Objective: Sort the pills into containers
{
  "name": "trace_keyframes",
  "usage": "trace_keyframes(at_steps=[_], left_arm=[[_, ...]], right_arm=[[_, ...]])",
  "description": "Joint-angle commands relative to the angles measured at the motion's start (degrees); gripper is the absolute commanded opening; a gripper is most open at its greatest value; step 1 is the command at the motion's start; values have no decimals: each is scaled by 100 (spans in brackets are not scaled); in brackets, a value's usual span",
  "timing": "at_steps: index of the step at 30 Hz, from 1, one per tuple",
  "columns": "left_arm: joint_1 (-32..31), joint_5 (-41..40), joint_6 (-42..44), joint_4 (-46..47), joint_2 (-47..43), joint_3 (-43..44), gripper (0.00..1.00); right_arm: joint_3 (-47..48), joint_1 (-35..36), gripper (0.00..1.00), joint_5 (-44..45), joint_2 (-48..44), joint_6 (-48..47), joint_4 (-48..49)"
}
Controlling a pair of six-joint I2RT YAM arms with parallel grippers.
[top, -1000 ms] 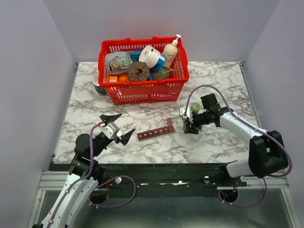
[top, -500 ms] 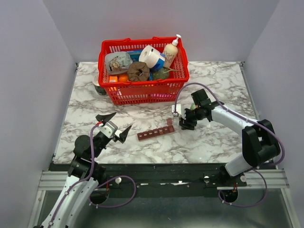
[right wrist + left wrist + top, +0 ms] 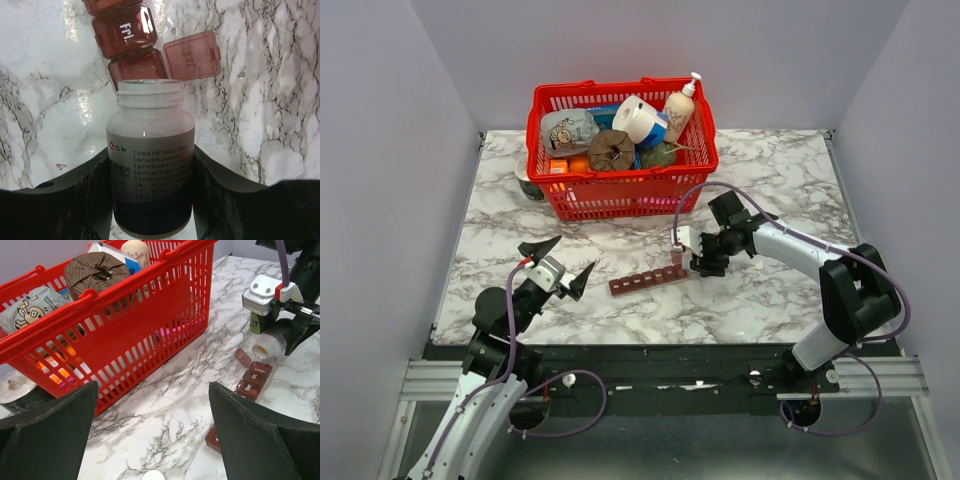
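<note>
Two arms, one dark-red strip of containers (image 3: 646,280), one white pill bottle (image 3: 151,150) and one red mesh basket (image 3: 620,195) full of goods are on the marble table (image 3: 770,300); a single round dark tin (image 3: 528,185) stands just left of the basket.

At the left, the left gripper (image 3: 567,263) hangs over the table with its two fingers spread as wide as they go; it has hold of nothing; the strip's near end lies just to its right, apart from it.

The strip lies on a slant between the two grippers; its compartments run in one row, too small to count surely from above; the right wrist view shows three of them, one marked "Fri", and the end one has its lid (image 3: 192,54) flipped open.

At the right, the right gripper (image 3: 704,262) has its two fingers about half open and clamped on the bottle's sides; the bottle is uncapped and tipped, its mouth just at the open end compartment; whether they touch I cannot tell.
</note>
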Motion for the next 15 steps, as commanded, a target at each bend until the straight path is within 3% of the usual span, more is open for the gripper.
trace_keyframes(at_steps=[1, 15], left_arm=[[38, -93, 92, 19, -83, 109, 99], [30, -32, 83, 28, -110, 109, 99]], right_arm=[[171, 123, 1, 350, 146, 46, -160], [268, 291, 0, 807, 234, 38, -310]])
